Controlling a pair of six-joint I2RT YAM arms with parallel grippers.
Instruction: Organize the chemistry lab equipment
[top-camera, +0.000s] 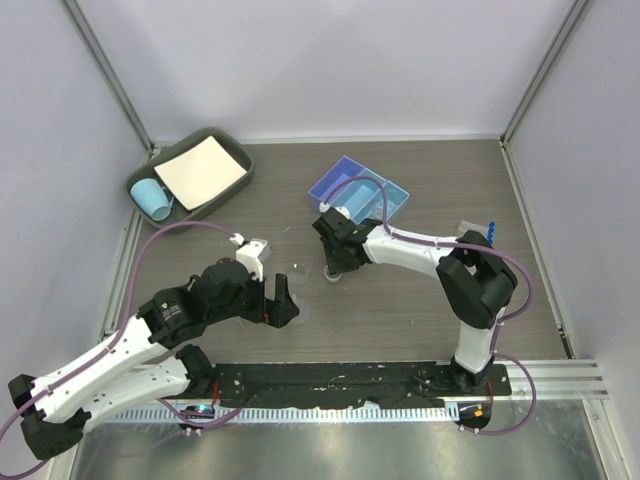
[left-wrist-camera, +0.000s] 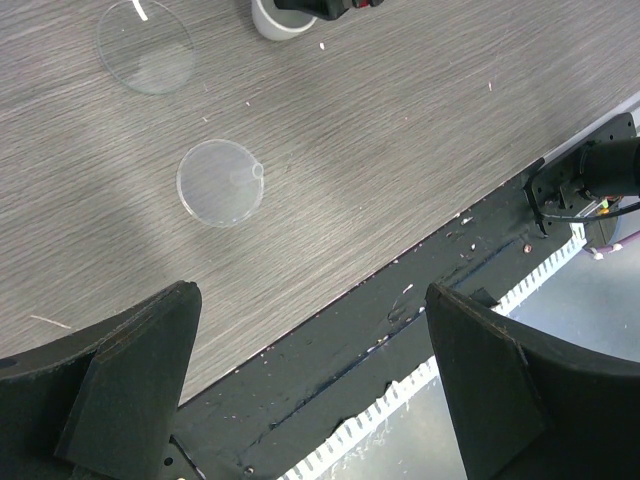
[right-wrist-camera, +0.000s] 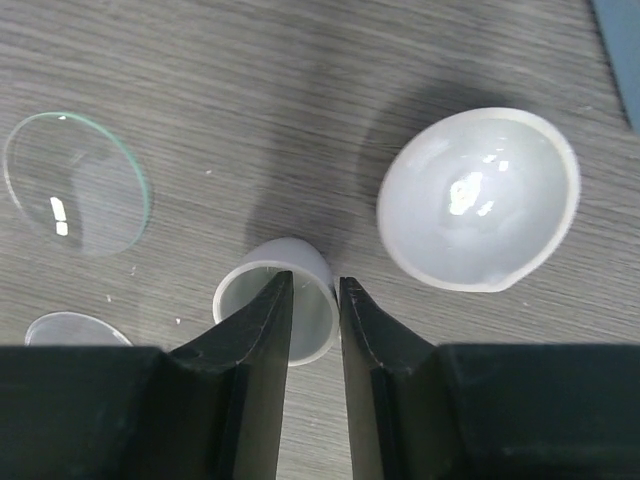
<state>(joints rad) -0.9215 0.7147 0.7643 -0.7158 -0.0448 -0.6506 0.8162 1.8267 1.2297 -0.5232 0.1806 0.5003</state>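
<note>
My right gripper (right-wrist-camera: 315, 282) is closing on the wall of a small white cup (right-wrist-camera: 250, 290) that stands on the table, one finger inside it and one outside. A round white evaporating dish (right-wrist-camera: 478, 198) sits just right of the cup. A clear watch glass (right-wrist-camera: 75, 182) lies to its left, and a smaller clear dish (right-wrist-camera: 75, 328) lies nearer. In the left wrist view the watch glass (left-wrist-camera: 145, 45) and the small clear dish (left-wrist-camera: 220, 183) lie ahead of my left gripper (left-wrist-camera: 310, 370), which is open and empty above the table's near edge. Blue-capped tubes (top-camera: 491, 234) stand at the right.
A light-blue divided box (top-camera: 358, 195) sits just behind the right gripper (top-camera: 335, 265). A grey-green tray (top-camera: 222, 140) at the back left holds a white sheet and a light-blue cup (top-camera: 152, 200). The black base rail (top-camera: 350, 385) runs along the near edge.
</note>
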